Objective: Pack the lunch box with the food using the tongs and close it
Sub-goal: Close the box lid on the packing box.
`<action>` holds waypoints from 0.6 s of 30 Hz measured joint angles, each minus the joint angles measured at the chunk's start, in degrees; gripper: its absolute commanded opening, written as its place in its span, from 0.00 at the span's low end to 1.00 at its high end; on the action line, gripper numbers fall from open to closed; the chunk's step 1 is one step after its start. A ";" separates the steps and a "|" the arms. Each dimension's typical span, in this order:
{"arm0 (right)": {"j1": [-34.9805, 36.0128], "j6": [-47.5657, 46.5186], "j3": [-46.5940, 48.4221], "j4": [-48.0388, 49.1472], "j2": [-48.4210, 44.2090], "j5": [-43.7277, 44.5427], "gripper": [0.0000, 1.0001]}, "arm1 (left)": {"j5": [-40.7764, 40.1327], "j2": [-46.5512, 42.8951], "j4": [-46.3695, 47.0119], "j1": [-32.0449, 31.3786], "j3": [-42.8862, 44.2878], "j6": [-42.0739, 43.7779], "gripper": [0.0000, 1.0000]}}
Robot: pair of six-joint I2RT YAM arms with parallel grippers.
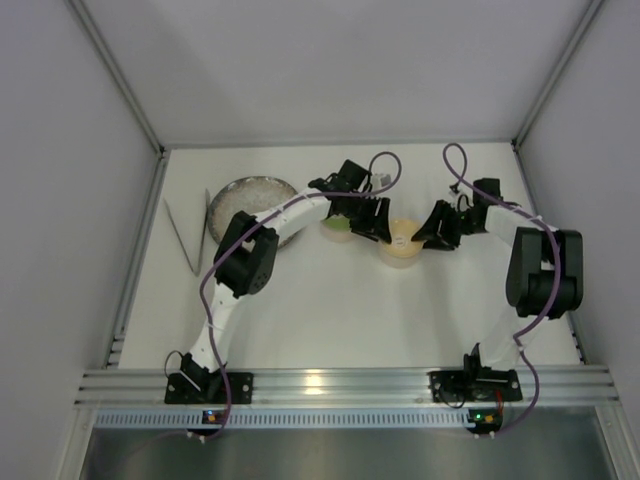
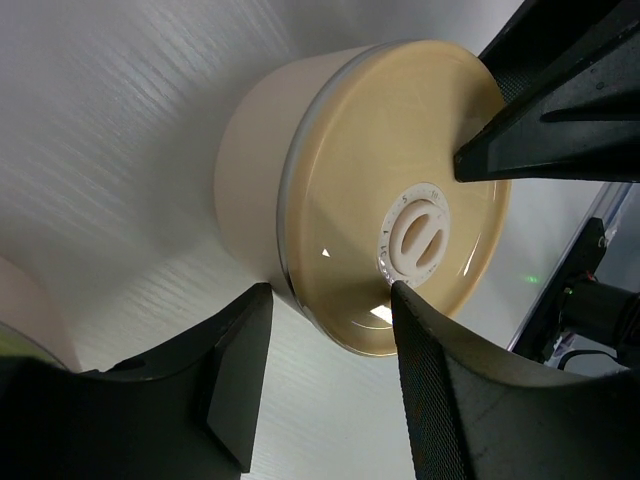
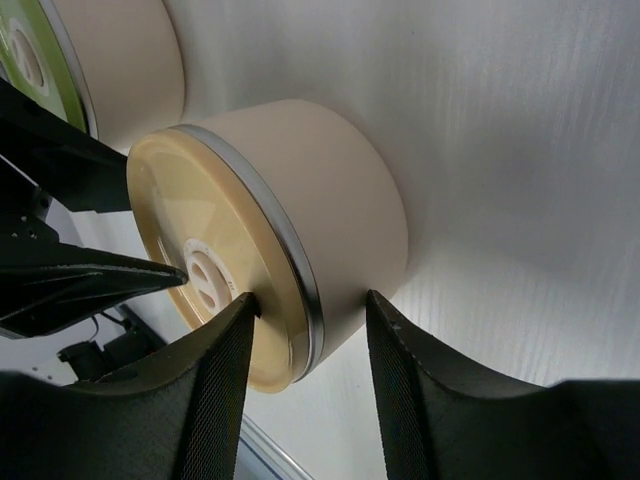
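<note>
Half-open and gripping nothing, the left gripper (image 2: 330,290) and right gripper (image 3: 308,298) each straddle the rim of the small round tan-lidded tin (image 2: 255,170), so withdrawing crookedly could snag and topple it.

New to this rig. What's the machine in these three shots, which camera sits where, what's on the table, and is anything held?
These are two robot arms bolted at the near edge of a white table, each ending in a two-finger gripper. The top picture looks down from above and behind them. The other two come from cameras on the wrists, so the black fingers at the bottom of each are that arm's own.

On the table are a tin with a tan lid, a tin with a green lid beside it, a grey plate partly under the left arm, and metal tongs lying left of the plate. Both lids are on.

The left gripper and right gripper meet at the tan-lidded tin from opposite sides, jaws apart around its rim. Neither seems to clamp it.
</note>
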 measured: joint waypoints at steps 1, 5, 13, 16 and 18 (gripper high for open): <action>0.00 0.31 -0.02 0.48 0.42 -0.55 0.46 | 0.28 0.13 0.24 -0.09 -0.02 -0.20 0.55; -0.44 1.20 -0.92 2.10 0.90 -2.05 0.49 | 0.59 0.22 0.46 0.00 -0.22 -0.33 0.55; -0.63 1.29 -1.62 3.37 0.66 -2.73 0.49 | 1.73 0.22 1.27 0.02 -0.72 3.26 0.67; -0.46 1.20 -1.77 3.50 0.35 -2.38 0.50 | 1.62 0.09 0.87 -0.44 -0.68 8.59 0.99; -0.31 1.01 -1.77 3.48 0.13 -2.01 0.50 | 1.68 0.07 0.31 -0.81 -0.68 12.72 0.99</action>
